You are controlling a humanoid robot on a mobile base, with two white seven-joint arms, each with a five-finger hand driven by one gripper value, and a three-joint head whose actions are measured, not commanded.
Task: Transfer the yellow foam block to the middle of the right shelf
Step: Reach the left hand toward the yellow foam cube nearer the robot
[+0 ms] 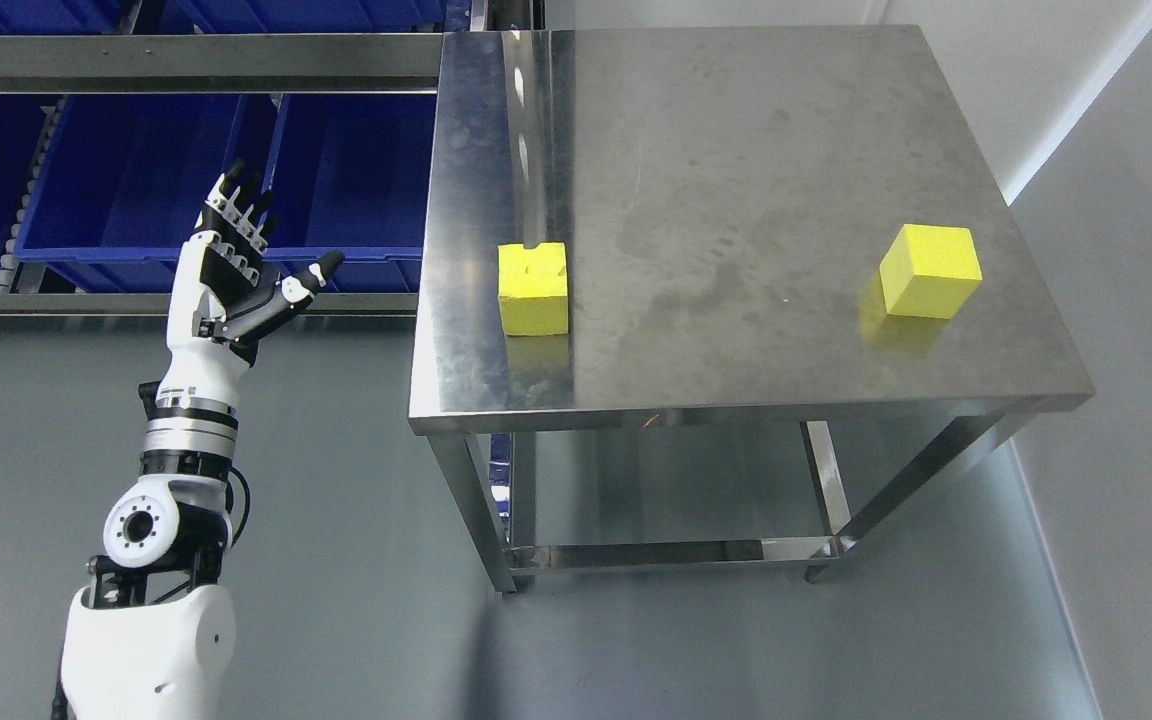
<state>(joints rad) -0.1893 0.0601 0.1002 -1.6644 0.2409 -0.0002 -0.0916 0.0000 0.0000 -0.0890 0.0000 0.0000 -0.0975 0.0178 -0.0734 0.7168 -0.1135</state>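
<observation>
One arm is in view: my left hand (pixel 236 265), white and black with jointed fingers, is raised off the table's left side with fingers spread, thumb out and palm bare, holding nothing. It hangs in front of the blue plastic bins (pixel 136 190) on the steel rack behind. My right arm does not show.

To the right of the hand stands the square stainless-steel table (pixel 736 150). Two yellow foam blocks rest on its top, well apart. The notched yellow foam block (pixel 533 288) sits near the left edge, closest to my hand; the plain yellow foam cube (pixel 930 271) sits near the right edge, turned slightly askew. I judge the notched block to be the one to move, since it is within the left arm's reach, though the task sentence does not say which.

I judge the reach has not yet begun. To do it well, I would bring the hand in over the table edge, keep it wide open until thumb and fingers bracket opposite faces, then close gently, since foam compresses and can slip or spring.
</observation>
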